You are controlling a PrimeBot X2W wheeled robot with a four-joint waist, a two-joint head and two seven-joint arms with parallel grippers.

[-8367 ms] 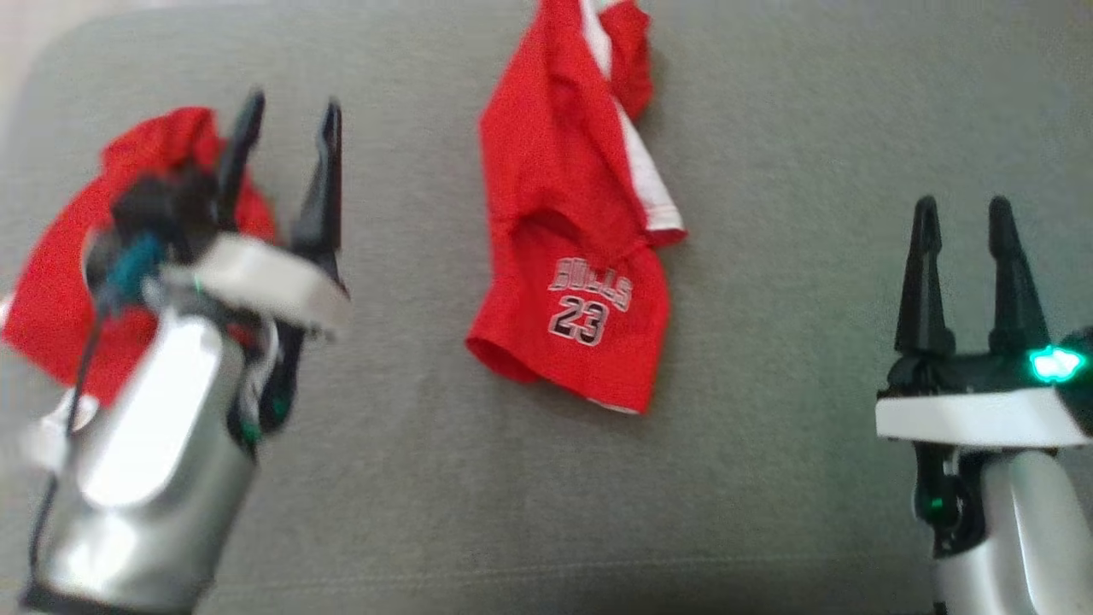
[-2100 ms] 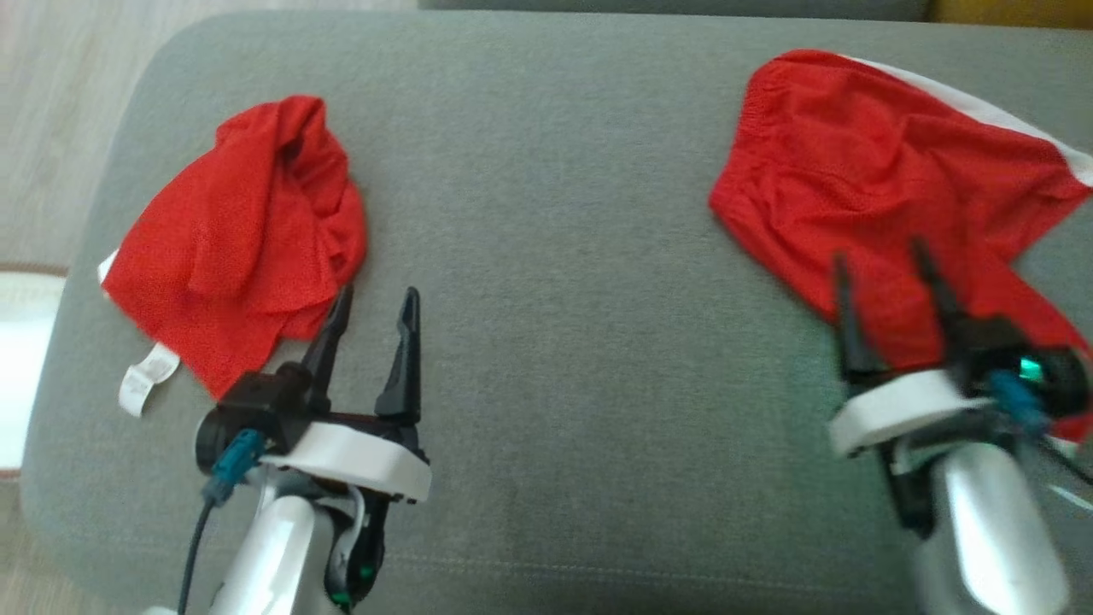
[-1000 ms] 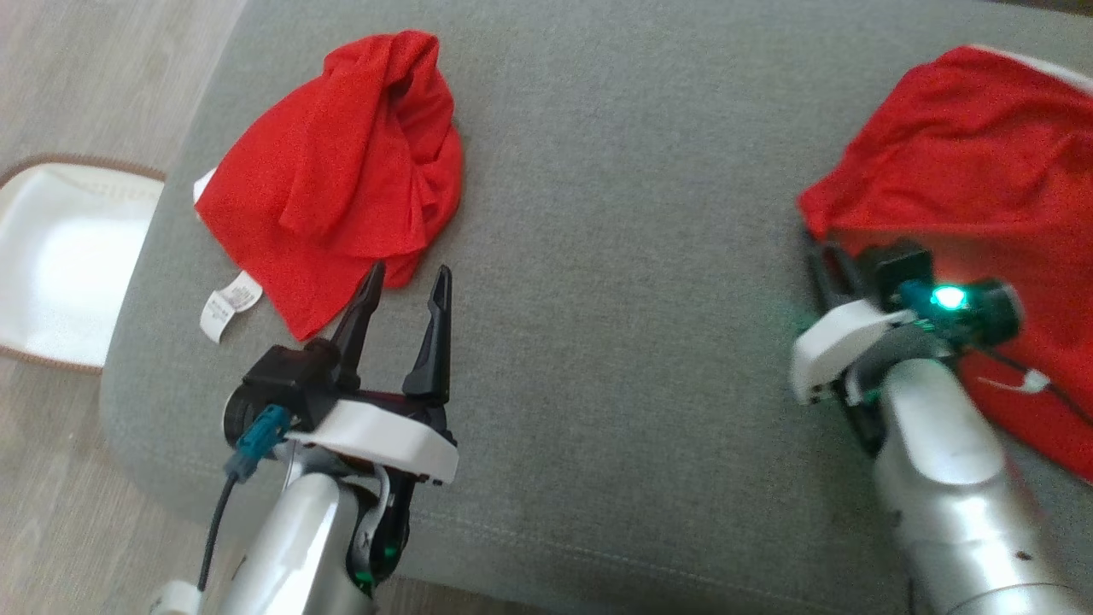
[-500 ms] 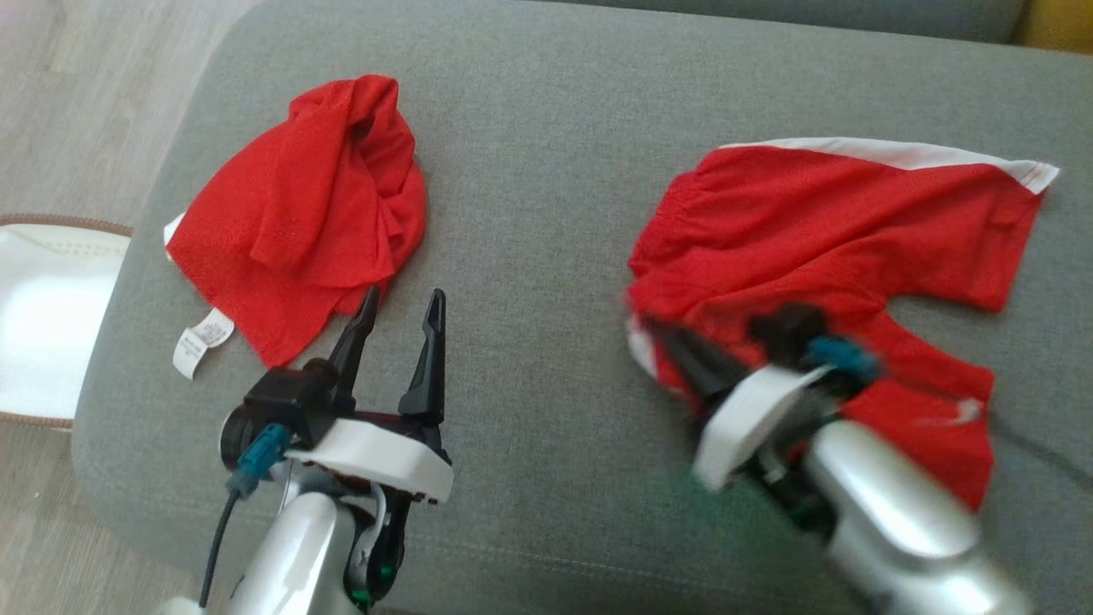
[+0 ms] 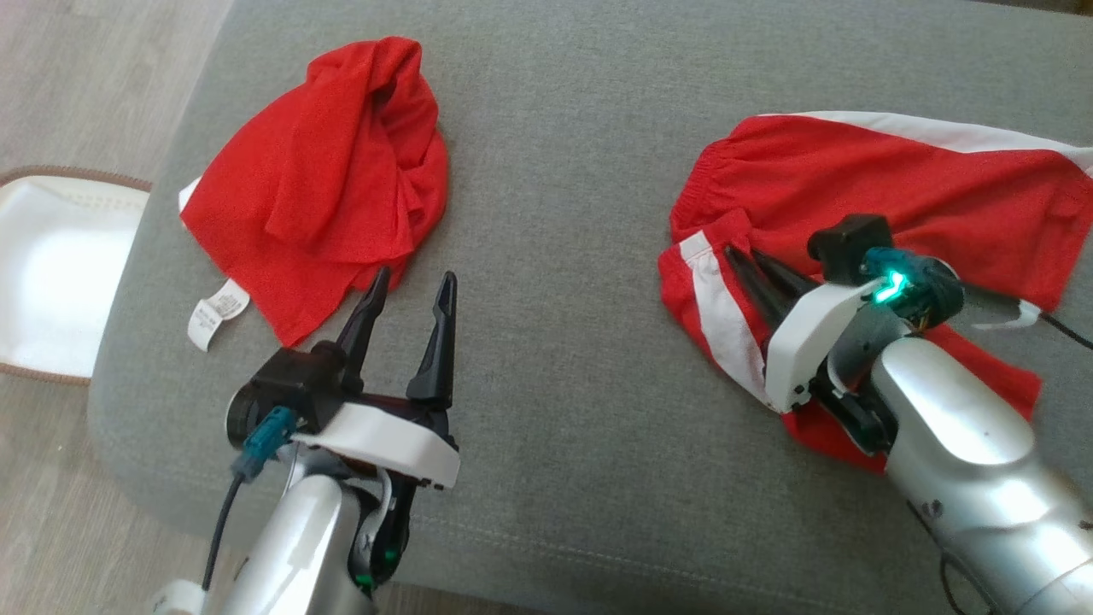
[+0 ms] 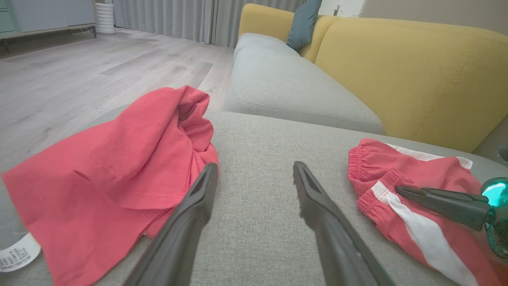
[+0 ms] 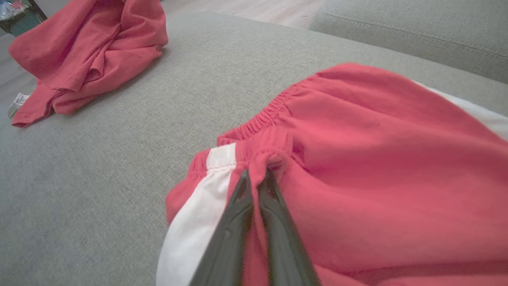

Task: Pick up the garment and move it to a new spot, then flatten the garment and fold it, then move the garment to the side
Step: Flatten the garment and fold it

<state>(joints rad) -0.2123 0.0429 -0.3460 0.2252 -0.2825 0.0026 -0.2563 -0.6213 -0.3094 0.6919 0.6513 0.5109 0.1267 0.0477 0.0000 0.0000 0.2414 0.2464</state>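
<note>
The garment, red shorts (image 5: 897,188) with a white side stripe, lies on the right of the grey cushion (image 5: 564,256). A waistband corner is turned over, showing the stripe. My right gripper (image 5: 743,253) rests low on that corner, shut on a fold of the waistband; the right wrist view shows its fingers (image 7: 258,172) pinching the shorts (image 7: 377,151). My left gripper (image 5: 415,278) hovers open over bare cushion, empty, just below a crumpled red shirt (image 5: 324,179). In the left wrist view the left gripper (image 6: 255,167) points between that shirt (image 6: 119,159) and the shorts (image 6: 397,171).
The shirt's white label (image 5: 213,312) hangs near the cushion's left edge. A white mat (image 5: 51,265) lies on the wood floor to the left. A yellow sofa back (image 6: 397,71) and another grey seat (image 6: 285,87) stand beyond.
The head camera has shifted. My right gripper has pulled the shorts' waistband corner in over the shorts and turned it over, baring the white stripe. The left gripper has stayed open but has moved.
</note>
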